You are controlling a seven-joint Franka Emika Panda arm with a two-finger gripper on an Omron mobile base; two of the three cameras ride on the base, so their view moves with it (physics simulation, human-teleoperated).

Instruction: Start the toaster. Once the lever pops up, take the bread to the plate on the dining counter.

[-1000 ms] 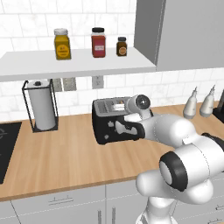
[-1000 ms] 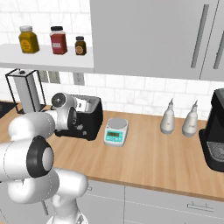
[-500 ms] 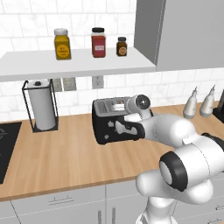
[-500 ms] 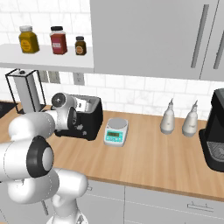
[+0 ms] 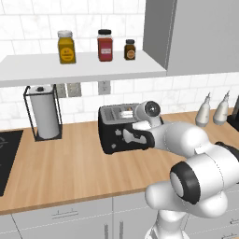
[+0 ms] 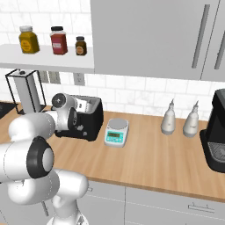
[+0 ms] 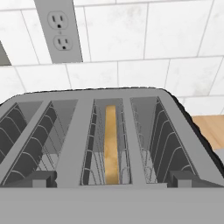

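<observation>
White arm bent forward and low, gripper (image 7: 112, 183) wide open, holding nothing

both base views look forward and down from behind the arm, left and right, sharing the toaster (image 5: 122, 130); hand view looks closely down into its slots.

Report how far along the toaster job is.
Done: the arm is at the toaster, and the bread sits upright in one slot. In hand: the gripper is open at the toaster's front, holding nothing; whether the lever is already pressed I cannot tell. Left: the lever popping up, lifting the bread out, and carrying it to the plate on the dining counter.
</observation>
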